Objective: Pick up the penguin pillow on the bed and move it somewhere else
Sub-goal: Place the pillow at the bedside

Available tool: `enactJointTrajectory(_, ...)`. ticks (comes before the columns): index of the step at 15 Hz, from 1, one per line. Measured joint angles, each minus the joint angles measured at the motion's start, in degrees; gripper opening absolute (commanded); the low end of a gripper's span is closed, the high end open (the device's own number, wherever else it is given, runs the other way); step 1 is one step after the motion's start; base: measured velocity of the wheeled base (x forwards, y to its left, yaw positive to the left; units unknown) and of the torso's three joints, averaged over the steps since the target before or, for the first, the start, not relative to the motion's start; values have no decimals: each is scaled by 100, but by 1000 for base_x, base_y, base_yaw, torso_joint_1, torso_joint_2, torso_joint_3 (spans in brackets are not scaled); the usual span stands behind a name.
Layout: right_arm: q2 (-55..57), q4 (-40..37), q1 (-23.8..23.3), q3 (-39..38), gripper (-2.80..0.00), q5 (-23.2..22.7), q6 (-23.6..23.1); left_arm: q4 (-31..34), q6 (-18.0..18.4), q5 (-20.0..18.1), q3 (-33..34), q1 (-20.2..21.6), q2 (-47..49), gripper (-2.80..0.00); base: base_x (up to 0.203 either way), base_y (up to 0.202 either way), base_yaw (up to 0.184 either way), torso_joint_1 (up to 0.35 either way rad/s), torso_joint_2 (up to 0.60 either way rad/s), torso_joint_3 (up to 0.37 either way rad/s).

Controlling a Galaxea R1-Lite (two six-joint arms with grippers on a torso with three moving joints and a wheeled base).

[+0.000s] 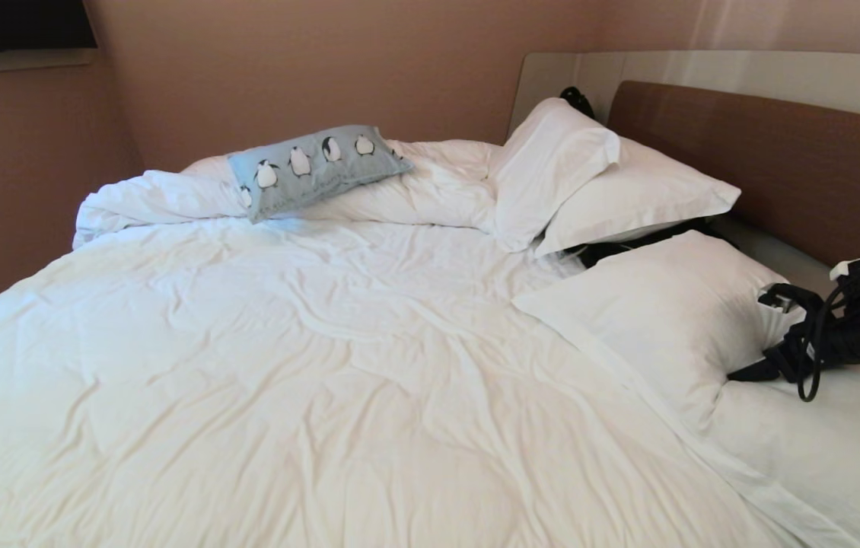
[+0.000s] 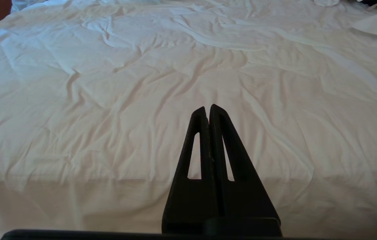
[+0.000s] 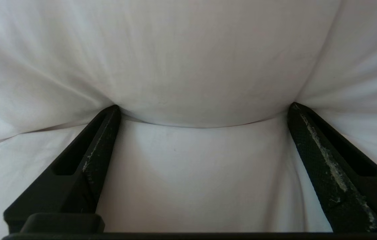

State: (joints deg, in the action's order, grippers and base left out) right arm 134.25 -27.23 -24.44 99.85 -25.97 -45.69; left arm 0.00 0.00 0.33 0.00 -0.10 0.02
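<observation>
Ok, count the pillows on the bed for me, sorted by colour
White pillows: 3
Light blue penguin pillow: 1
Total: 4

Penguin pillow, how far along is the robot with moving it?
Nothing looks done: the penguin pillow lies untouched on the bunched duvet at the bed's far side. In hand: the right gripper, open, presses into a white pillow beside the headboard. The left gripper is shut, over the duvet. Reaching, grasping and moving remain.
</observation>
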Motion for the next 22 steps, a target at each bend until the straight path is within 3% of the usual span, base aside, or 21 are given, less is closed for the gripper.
enactJointTrajectory(1, 1, 0, 0, -5, 0, -2, 0, 0, 0, 0, 0, -1, 0, -280, 0, 0, 0, 0, 0, 0)
enactJointTrajectory(2, 4, -2, 0, -7, -280, -2, -1, 0, 0, -2, 0, -1, 0, -280, 0, 0, 0, 0, 0, 0)
enactJointTrajectory(13, -309, -41, 6, -63, -280, -49, 142, 0, 0, 0, 0, -1, 0, -280, 0, 0, 0, 0, 0, 0)
enactJointTrajectory(22, -636, -40, 168, 150, -280, -62, 1166, 2, 0, 0, 0, 0, 0, -280, 0, 0, 0, 0, 0, 0)
